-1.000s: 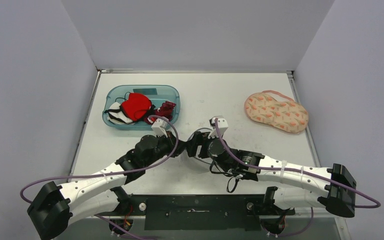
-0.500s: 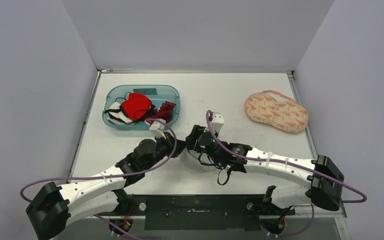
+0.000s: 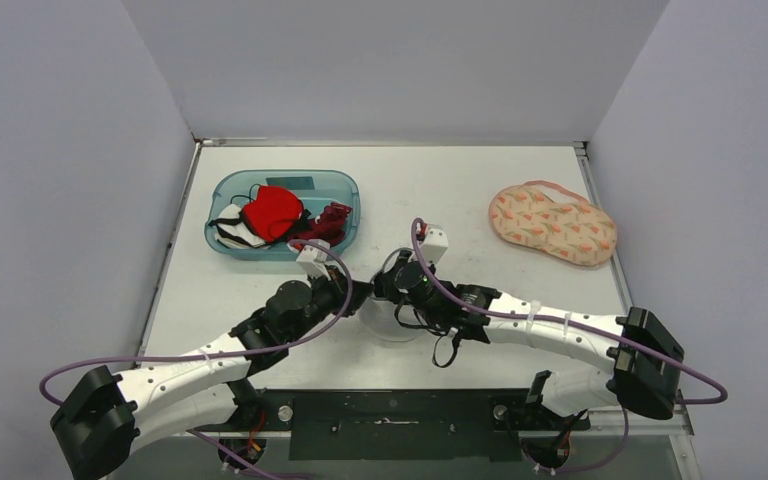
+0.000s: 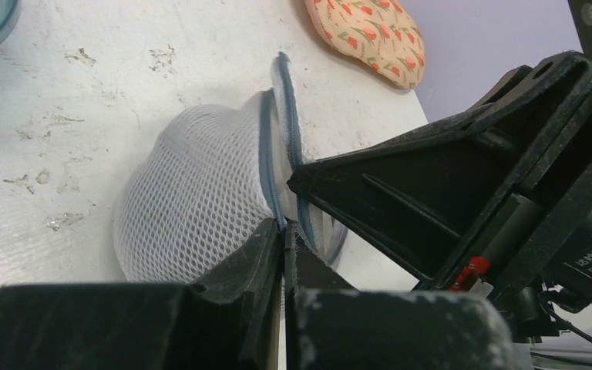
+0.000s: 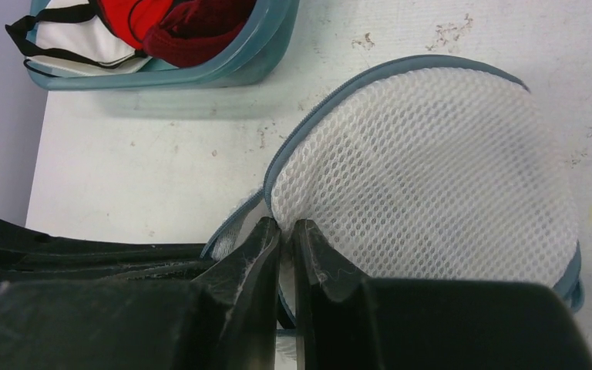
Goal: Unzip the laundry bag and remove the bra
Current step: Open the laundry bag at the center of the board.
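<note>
Since the earlier frame the right arm has reached further left and its fingers, then spread wide, have closed; the left arm has barely shifted. The laundry bag [image 5: 432,177], a white mesh dome edged with a blue-grey zip band [image 5: 331,100], sits on the worktop [image 3: 460,190] near the front centre, between the two wrists. The right fingers [image 5: 250,262] are pinched together on the bag's rim where the mesh meets the zip band. The left fingers [image 4: 254,254] are clamped on the same band from the opposite side, their tips just beside the right fingertip. The bag's contents cannot be made out through the mesh. Behind and to the left stands a teal tub [image 3: 345,195] holding a red garment [image 3: 272,210] and white and dark pieces. Well apart, at the far right, lies a peach floral padded item [image 3: 552,222]
</note>
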